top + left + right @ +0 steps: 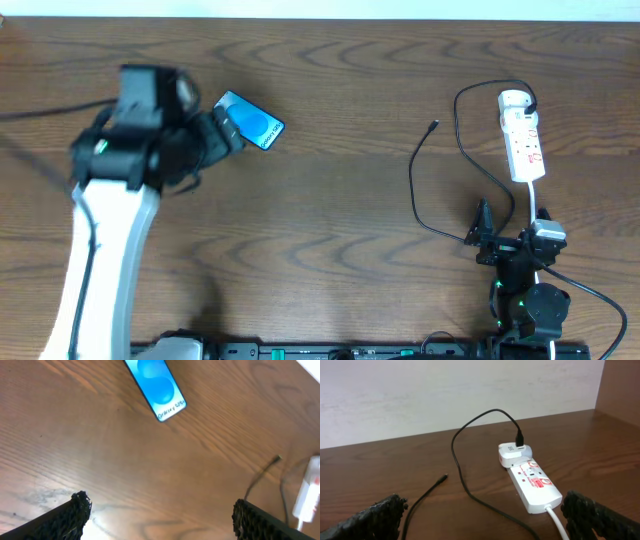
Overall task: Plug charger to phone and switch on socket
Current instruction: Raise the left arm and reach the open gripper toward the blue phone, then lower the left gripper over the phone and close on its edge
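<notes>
Blue phone (pixel 155 387) shows its lettered end to the left wrist. The right wrist shows the charger (pixel 453 450) plugged into the socket (pixel 532 482). Left claw (pixel 160 510) and right claw (pixel 482 505) both gape apart.

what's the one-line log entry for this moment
left fingers: open, short of blue-screen rectangular phone | right fingers: open, facing long white power strip | thin black charger cable: tip free, far from phone

Brown wood desk (pixel 330 200) with wavy grain and a soft shine, smooth shiny screen on the phone (pixel 252 120), smooth white plastic socket (pixel 523 140), smooth dull black charger (pixel 453 450), rough bumpy black pads (pixel 67 517) on the left pincer (pixel 161 510)
</notes>
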`<state>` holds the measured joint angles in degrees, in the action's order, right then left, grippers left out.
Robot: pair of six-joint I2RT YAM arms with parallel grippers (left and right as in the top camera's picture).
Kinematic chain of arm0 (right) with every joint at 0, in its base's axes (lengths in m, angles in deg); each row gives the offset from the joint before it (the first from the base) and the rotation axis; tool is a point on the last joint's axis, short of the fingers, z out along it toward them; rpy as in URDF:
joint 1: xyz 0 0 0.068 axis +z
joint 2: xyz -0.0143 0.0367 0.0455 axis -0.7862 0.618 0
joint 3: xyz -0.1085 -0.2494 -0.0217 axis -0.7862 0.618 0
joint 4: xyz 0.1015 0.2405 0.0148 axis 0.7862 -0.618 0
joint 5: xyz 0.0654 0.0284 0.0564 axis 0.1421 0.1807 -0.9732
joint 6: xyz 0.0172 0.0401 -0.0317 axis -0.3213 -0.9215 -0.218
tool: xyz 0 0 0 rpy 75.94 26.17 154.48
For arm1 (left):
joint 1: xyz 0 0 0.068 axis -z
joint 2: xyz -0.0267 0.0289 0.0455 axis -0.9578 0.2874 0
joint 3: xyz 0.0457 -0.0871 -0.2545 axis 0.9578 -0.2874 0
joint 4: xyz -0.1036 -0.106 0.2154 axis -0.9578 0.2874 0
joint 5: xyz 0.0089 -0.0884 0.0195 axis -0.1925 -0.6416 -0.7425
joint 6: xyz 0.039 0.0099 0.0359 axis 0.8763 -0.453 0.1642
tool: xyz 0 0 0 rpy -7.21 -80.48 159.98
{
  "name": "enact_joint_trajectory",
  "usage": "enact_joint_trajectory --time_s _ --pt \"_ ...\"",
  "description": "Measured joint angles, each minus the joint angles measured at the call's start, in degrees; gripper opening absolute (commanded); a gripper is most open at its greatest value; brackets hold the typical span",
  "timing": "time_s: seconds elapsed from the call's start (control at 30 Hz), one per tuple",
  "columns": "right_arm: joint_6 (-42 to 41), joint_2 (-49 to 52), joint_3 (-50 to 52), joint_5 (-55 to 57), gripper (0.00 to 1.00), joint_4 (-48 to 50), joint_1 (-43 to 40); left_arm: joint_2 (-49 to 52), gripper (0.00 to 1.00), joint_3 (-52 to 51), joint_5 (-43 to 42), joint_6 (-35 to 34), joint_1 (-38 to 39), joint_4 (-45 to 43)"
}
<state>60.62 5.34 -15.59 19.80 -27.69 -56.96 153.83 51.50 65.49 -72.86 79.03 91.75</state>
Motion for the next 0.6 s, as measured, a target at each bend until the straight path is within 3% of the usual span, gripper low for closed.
enact_joint_trajectory --time_s 0.27,0.4,0.6 --pt "0.0 0.0 0.0 0.0 0.99 0.0 0.0 19.6 0.93 18.3 15.3 -12.9 8.2 1.1" --pt "0.0 0.0 0.0 0.0 0.99 0.0 0.0 25.7 0.93 20.4 19.3 -19.9 8.6 -6.3" --pt "0.0 0.0 0.0 0.0 0.99 0.0 0.0 32.0 0.93 20.4 21.4 -24.9 8.6 -11.9"
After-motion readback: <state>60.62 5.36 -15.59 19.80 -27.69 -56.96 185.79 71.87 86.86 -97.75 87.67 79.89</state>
